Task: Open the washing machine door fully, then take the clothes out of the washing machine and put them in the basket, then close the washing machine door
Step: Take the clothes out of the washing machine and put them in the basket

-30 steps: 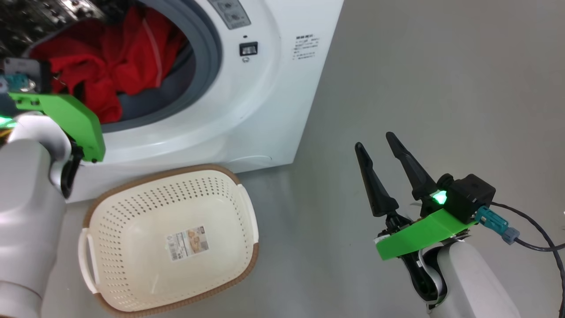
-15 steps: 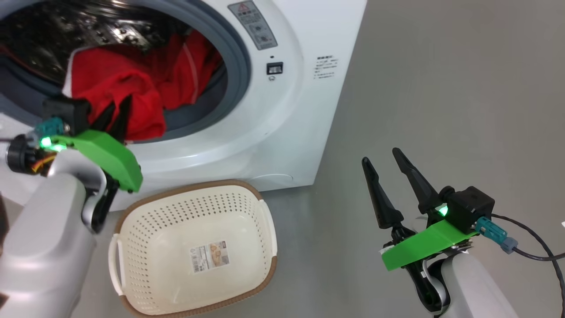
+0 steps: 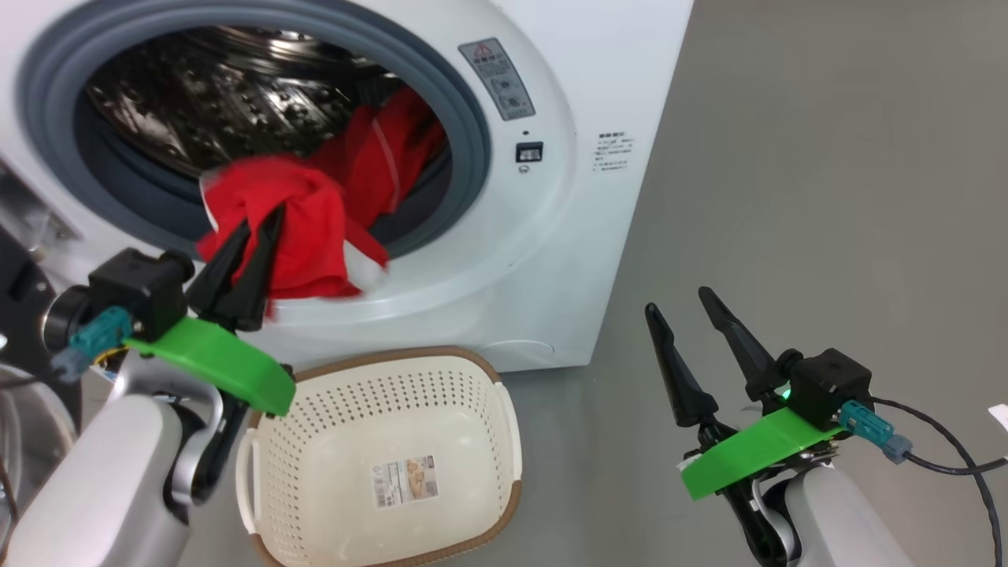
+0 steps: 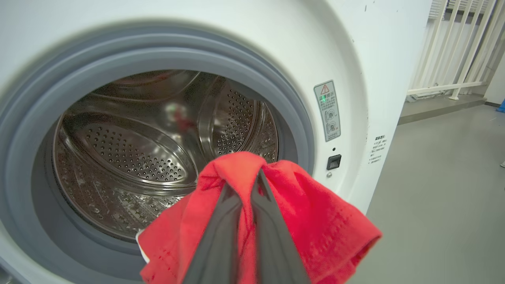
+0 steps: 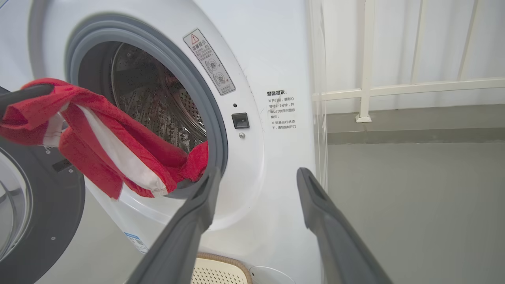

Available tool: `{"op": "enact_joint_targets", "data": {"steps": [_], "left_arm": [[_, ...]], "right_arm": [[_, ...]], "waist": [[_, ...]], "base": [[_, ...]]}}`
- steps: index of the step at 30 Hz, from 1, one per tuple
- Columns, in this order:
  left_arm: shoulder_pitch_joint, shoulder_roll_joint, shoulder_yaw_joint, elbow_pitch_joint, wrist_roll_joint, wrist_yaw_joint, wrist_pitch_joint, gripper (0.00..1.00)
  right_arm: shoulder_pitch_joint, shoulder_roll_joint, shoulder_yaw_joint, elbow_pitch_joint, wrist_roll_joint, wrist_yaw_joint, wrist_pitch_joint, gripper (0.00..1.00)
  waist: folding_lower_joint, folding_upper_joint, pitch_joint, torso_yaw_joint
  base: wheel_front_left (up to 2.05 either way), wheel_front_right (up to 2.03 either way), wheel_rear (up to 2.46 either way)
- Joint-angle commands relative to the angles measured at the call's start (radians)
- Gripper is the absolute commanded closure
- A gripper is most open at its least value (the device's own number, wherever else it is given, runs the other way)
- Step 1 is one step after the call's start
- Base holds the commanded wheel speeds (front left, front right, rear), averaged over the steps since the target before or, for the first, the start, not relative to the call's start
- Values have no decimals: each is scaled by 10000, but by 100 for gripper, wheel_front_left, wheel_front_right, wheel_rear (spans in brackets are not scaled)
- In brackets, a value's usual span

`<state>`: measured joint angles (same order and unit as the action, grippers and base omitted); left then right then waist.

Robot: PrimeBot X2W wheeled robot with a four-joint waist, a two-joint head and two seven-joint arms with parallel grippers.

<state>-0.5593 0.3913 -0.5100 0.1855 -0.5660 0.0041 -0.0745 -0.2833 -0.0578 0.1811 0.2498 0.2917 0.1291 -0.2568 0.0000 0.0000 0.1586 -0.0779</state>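
Head view. The left gripper, at 8 o'clock, is clamped tight on a fold of the clothes. The red fabric is lifted before the washer mouth with red cloth still in the drum at 11 o'clock. The basket stands on the floor at 6 o'clock, just beside the washer front. The right gripper, at 4 o'clock, has its fingers spread wide and holds nothing. In the right wrist view the door stands open at 8 o'clock.
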Motion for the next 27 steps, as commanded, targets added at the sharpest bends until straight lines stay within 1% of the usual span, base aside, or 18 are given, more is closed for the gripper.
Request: {"op": "enact_joint_targets", "data": {"steps": [1, 8, 11, 14, 17, 22, 24, 27], "left_arm": [[-88, 472, 474, -619, -57, 160, 29, 100], [909, 895, 567, -2948, -56, 800, 475, 100], [1330, 1033, 570, -3565, -33, 977, 510, 100], [1706, 1093, 521, -3904, -58, 1065, 497, 100], [1992, 1106, 451, -3918, -129, 1107, 516, 100], [2279, 1030, 323, -3560, -267, 1028, 389, 100], [2366, 996, 271, -3287, -331, 953, 306, 100], [2466, 886, 194, -2677, -510, 719, 90, 100]], "right_arm": [[48, 40, 231, -194, -67, 16, -49, 0], [121, -61, 272, -148, 23, 16, -49, 0], [142, -94, 288, -150, 59, 16, -49, 0], [162, -141, 311, -140, 103, 16, -49, 0], [179, -171, 320, -127, 122, 16, -49, 0], [158, -168, 369, -138, 116, 16, -49, 0], [145, -168, 372, -151, 106, 16, -49, 0], [125, -157, 380, -186, 82, 16, -49, 0]], "waist": [[0, 0, -210, 173], [0, 0, -346, 298], [0, 0, -357, 307], [0, 0, -372, 293], [0, 0, -368, 261], [0, 0, -300, 139], [0, 0, -247, 59], [0, 0, -140, -90]], "base": [[0, 0, 0], [0, 0, 0], [0, 0, 0], [0, 0, 0], [0, 0, 0], [0, 0, 0], [0, 0, 0], [0, 0, 0]]}}
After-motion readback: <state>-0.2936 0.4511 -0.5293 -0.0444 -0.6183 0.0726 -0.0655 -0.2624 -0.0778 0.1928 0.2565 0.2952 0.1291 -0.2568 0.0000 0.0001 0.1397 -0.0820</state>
